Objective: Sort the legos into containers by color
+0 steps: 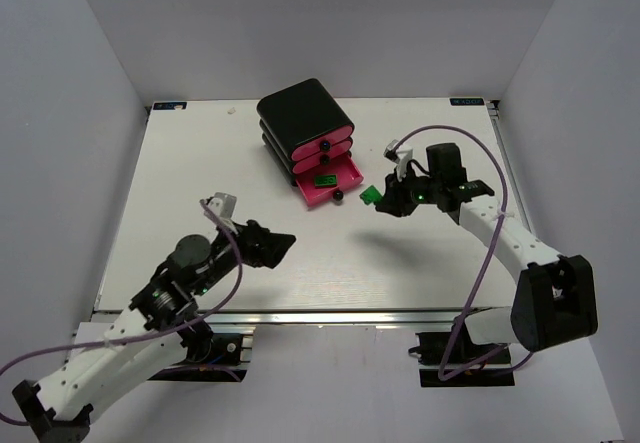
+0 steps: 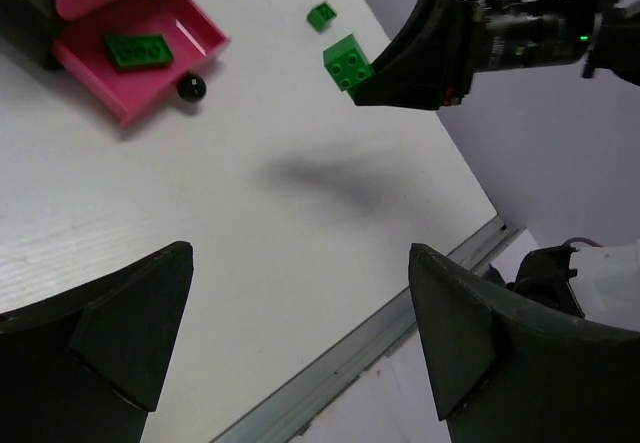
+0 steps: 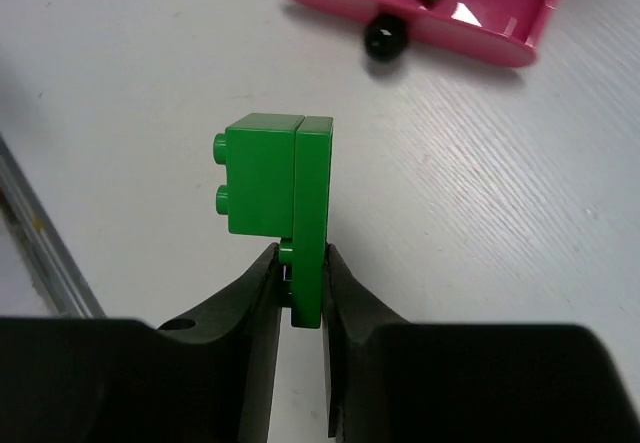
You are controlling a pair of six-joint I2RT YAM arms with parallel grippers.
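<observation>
The black cabinet (image 1: 303, 109) stands at the back middle of the table. Its two upper pink drawers are shut. The bottom drawer (image 1: 345, 175) is pulled out and holds a flat green lego (image 1: 323, 179), also in the left wrist view (image 2: 140, 50). My right gripper (image 1: 388, 203) is shut on a green lego (image 3: 285, 178) made of a plate with a small brick stuck on it, held above the table just right of the open drawer (image 3: 500, 41). A second small green lego (image 2: 322, 15) lies on the table beyond it. My left gripper (image 2: 300, 333) is open and empty, near the front.
The open drawer's black knob (image 3: 382, 41) points toward the front of the table. The table's metal front edge (image 2: 400, 313) runs below my left fingers. White walls enclose the table on three sides. No red or yellow legos show.
</observation>
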